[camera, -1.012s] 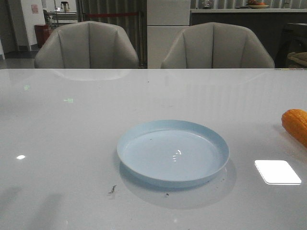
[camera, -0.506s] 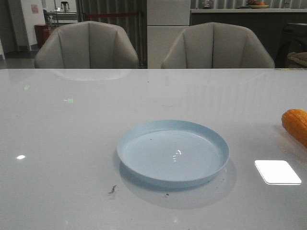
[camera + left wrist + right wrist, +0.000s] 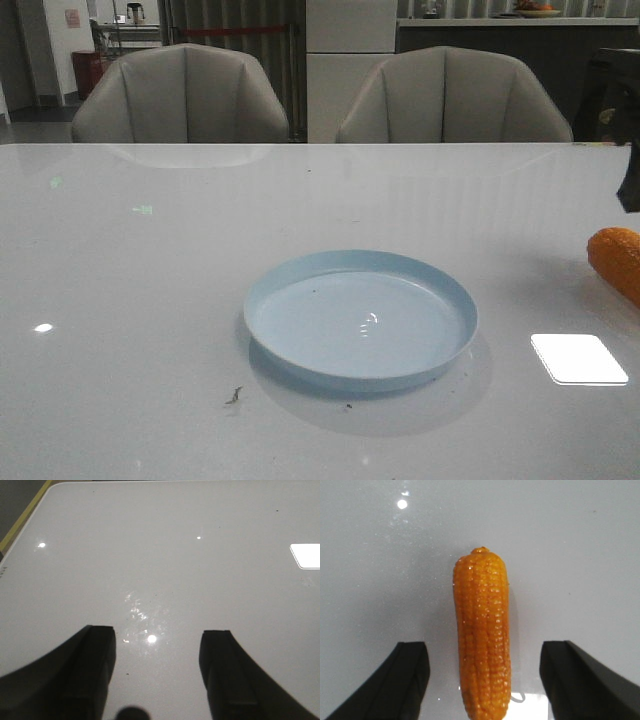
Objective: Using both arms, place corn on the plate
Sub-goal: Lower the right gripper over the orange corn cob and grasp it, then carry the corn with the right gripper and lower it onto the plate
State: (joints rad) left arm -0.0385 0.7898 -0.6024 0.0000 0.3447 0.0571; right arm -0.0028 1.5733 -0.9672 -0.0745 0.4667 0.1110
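The pale blue plate (image 3: 360, 318) lies empty at the middle of the white table. The orange corn (image 3: 617, 260) lies on the table at the right edge of the front view, apart from the plate. In the right wrist view the corn (image 3: 482, 630) lies lengthwise between my right gripper's (image 3: 483, 647) two black fingers, which stand wide apart and do not touch it. A black part of the right arm (image 3: 630, 185) shows just above the corn. My left gripper (image 3: 157, 632) is open and empty over bare table; it is out of the front view.
Two grey chairs (image 3: 180, 95) (image 3: 455, 95) stand behind the table's far edge. A bright light patch (image 3: 578, 358) reflects off the table between plate and corn. Small dark specks (image 3: 234, 396) lie in front of the plate. A table corner with a yellow strip (image 3: 20, 522) shows in the left wrist view.
A black part of the right arm has come into the front view at the right edge, above the corn. The plate and corn have not moved.
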